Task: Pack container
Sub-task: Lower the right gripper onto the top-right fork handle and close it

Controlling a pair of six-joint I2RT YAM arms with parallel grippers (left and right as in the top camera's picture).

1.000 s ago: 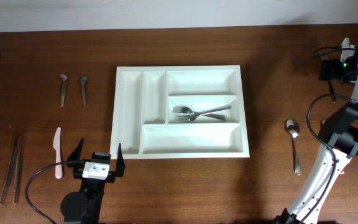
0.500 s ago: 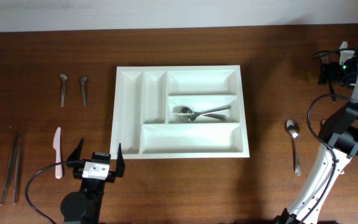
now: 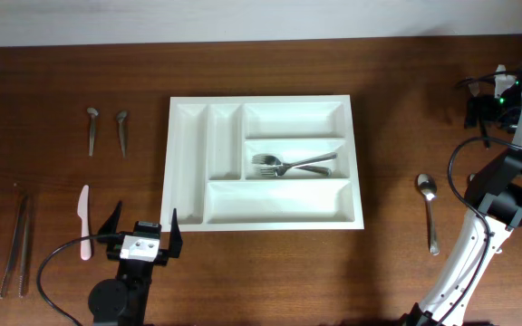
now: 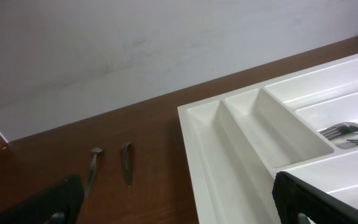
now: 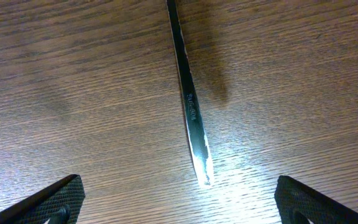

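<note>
Both the left hand (image 3: 142, 226) and right hand (image 5: 179, 199) gape empty; lettering on the spoon (image 5: 188, 106) is unreadable.

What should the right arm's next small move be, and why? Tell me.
Probably lower the right gripper straight down and close on the spoon: in the wrist view its handle lies on the table between the open jaws, and the container holds only forks.
</note>
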